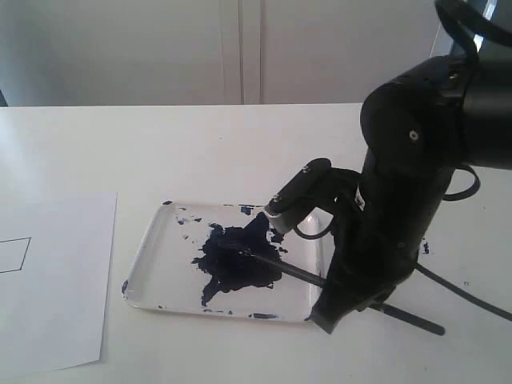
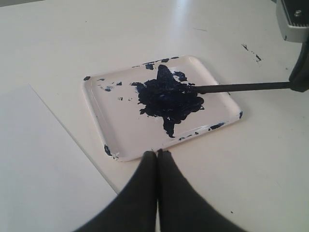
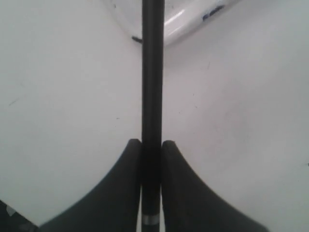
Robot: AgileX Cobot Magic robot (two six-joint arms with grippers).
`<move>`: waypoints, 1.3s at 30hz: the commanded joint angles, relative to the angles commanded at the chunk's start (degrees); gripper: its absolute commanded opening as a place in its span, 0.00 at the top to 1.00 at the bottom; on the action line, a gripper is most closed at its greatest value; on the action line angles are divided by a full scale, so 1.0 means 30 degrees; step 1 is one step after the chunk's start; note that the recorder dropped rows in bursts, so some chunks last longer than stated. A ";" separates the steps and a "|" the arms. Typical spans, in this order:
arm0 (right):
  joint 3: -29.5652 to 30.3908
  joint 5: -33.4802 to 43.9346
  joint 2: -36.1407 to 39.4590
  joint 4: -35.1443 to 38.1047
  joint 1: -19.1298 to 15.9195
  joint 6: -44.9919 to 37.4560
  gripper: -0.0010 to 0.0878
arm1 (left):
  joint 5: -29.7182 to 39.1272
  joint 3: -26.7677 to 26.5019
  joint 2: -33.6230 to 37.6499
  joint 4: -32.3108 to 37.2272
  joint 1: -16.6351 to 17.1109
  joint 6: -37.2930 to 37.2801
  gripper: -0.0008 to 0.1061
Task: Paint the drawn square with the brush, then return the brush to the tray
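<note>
The tray point(image 1: 160, 264) lies mid-table with a big blue-black paint blot point(image 1: 236, 260) in it. The brush point(image 1: 300, 275) slants from the blot over the tray's right rim up to my right gripper. Its dark tip rests in the paint. My right gripper point(image 1: 330, 314) is shut on the brush point(image 3: 152, 72) just outside the tray rim point(image 3: 178, 21). My left gripper point(image 2: 157, 152) is shut on nothing and hovers well back from the tray point(image 2: 92, 104). The brush point(image 2: 241, 87) is held above the tray's right rim. The drawn square point(image 1: 12, 254) is an unfilled outline at the far left, partly cut off.
A white paper sheet point(image 1: 56, 280) lies left of the tray, its edge close to the tray point(image 2: 38, 159). Small paint specks point(image 1: 424, 248) mark the table right of the tray. The bulky right arm point(image 1: 416, 176) stands over the tray's right end.
</note>
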 joint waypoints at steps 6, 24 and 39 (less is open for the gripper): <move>0.0000 0.0518 0.0000 0.0000 0.0000 0.0000 0.99 | 0.0000 0.0000 0.0000 0.0000 0.0000 0.0000 0.99; 0.0000 -0.0164 0.0000 0.0297 0.0000 0.0000 0.99 | 0.0000 0.0000 0.0000 0.0000 0.0000 0.0000 0.99; 0.0000 -0.0164 0.0000 0.0484 0.0000 0.0000 0.99 | -0.0933 0.0000 0.0000 0.0000 0.0000 0.0000 0.99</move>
